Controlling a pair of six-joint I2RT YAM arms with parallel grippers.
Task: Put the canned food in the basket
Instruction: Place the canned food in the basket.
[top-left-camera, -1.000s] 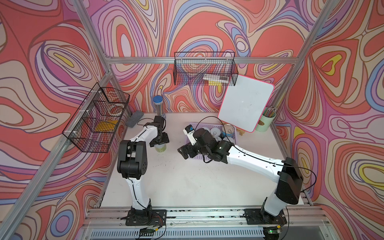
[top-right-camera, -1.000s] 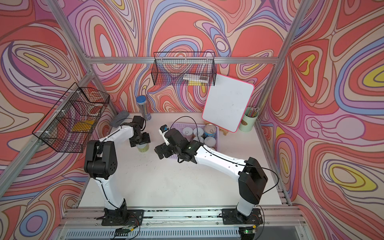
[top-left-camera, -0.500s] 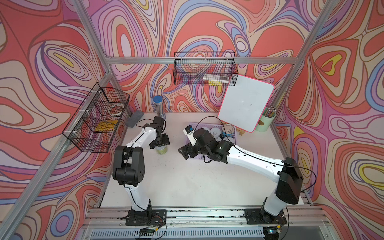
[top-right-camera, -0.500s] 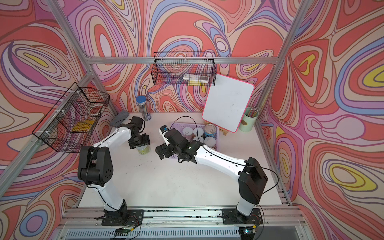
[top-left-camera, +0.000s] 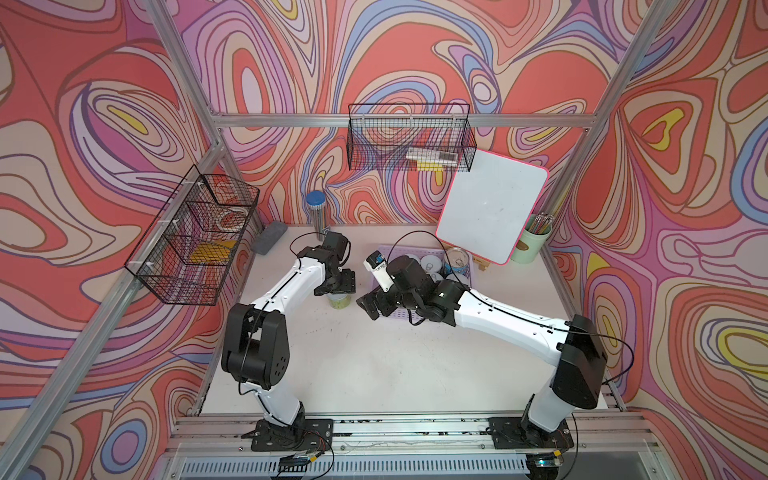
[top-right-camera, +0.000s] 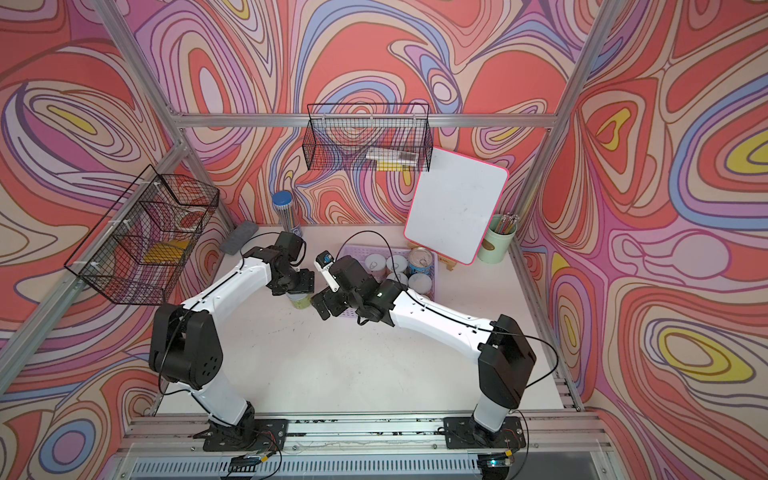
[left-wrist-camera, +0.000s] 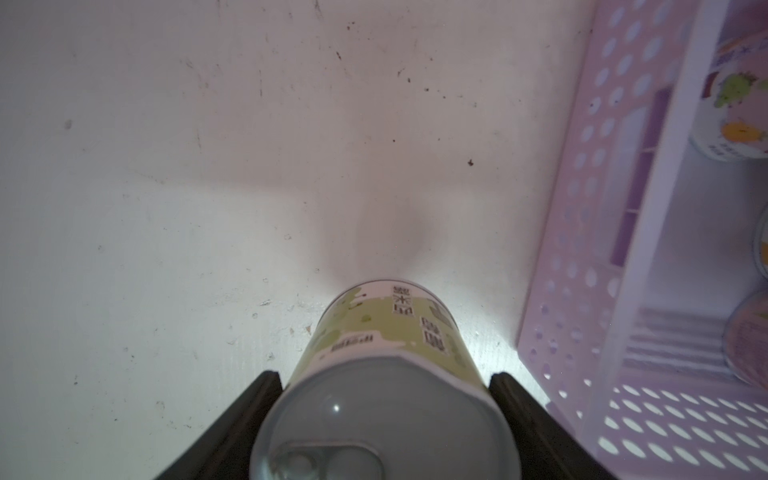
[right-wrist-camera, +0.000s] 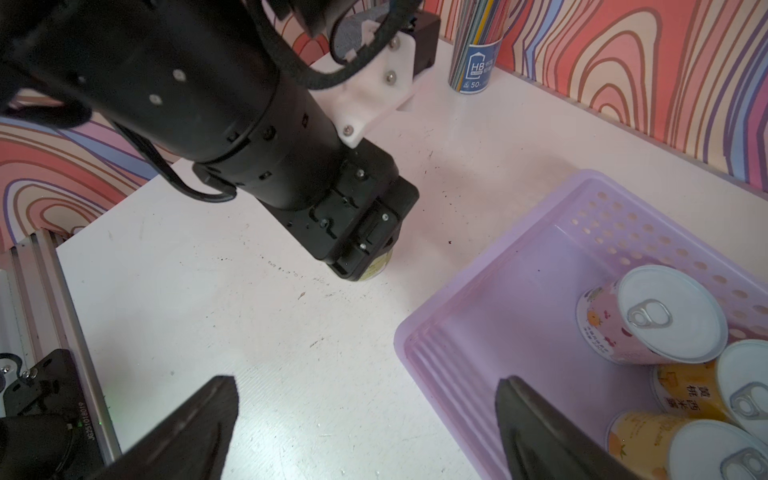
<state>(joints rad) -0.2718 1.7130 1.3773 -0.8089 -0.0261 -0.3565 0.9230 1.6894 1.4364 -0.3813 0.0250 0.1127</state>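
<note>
My left gripper (left-wrist-camera: 384, 390) is shut on a green-labelled tin of canned food (left-wrist-camera: 386, 374), black fingers (left-wrist-camera: 257, 399) pressed on both sides just under its silvery pull-tab lid. In both top views this can (top-left-camera: 340, 300) (top-right-camera: 300, 300) is held up above the table, just left of the lavender basket (top-left-camera: 399, 251) (top-right-camera: 353, 250). Several cans stand inside the basket, among them a blue-labelled one (top-left-camera: 457, 259) and a pink one (right-wrist-camera: 648, 316). My right gripper (right-wrist-camera: 365, 399) hangs open and holds nothing, over the basket's near left corner (right-wrist-camera: 478, 299).
A whiteboard (top-left-camera: 492, 208) leans at the back right over the basket's far end, beside a pale green pencil cup (top-left-camera: 534, 241). A blue-capped pencil tube (top-left-camera: 318, 212) and grey eraser (top-left-camera: 270, 243) sit at the back left. Black wire baskets (top-left-camera: 195, 245) (top-left-camera: 409, 143) hang on the walls.
My left gripper has finished closing on the green can and shifted slightly right, toward the basket, its elbow dropping toward the front. The right arm has stayed put, jaws wide.
</note>
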